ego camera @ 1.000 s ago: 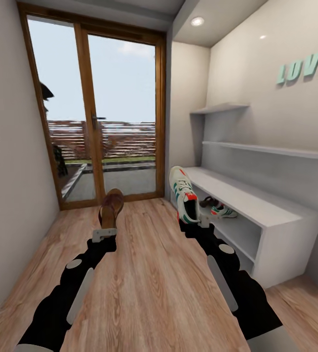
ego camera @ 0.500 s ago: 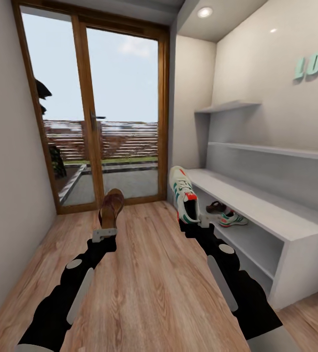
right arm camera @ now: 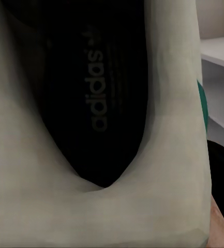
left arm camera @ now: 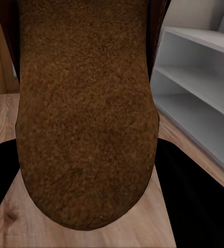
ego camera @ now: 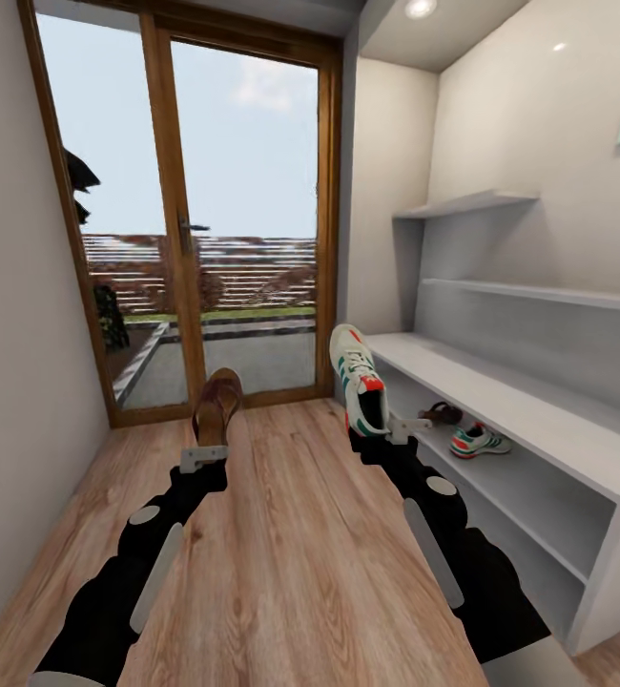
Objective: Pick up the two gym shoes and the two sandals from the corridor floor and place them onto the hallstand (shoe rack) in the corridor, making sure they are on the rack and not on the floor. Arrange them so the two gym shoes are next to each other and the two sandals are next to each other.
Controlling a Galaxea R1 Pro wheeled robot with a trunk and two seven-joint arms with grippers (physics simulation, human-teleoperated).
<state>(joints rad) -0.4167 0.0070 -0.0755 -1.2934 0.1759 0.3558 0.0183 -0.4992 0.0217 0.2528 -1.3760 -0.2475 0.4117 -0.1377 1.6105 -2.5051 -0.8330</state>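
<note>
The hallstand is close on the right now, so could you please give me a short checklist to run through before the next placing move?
1. Left gripper holds a sandal: ok.
2. Right gripper holds a gym shoe: ok.
3. Other gym shoe and other sandal already on the hallstand lower shelf: ok.
4. Free shelf space beside that pair: ok.
5. Grip firmness on either shoe: cannot tell.

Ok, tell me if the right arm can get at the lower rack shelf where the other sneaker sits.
Probably yes: the right gripper, holding a gym shoe, hangs beside the hallstand, and the shelf front by the sneaker is open.
</note>
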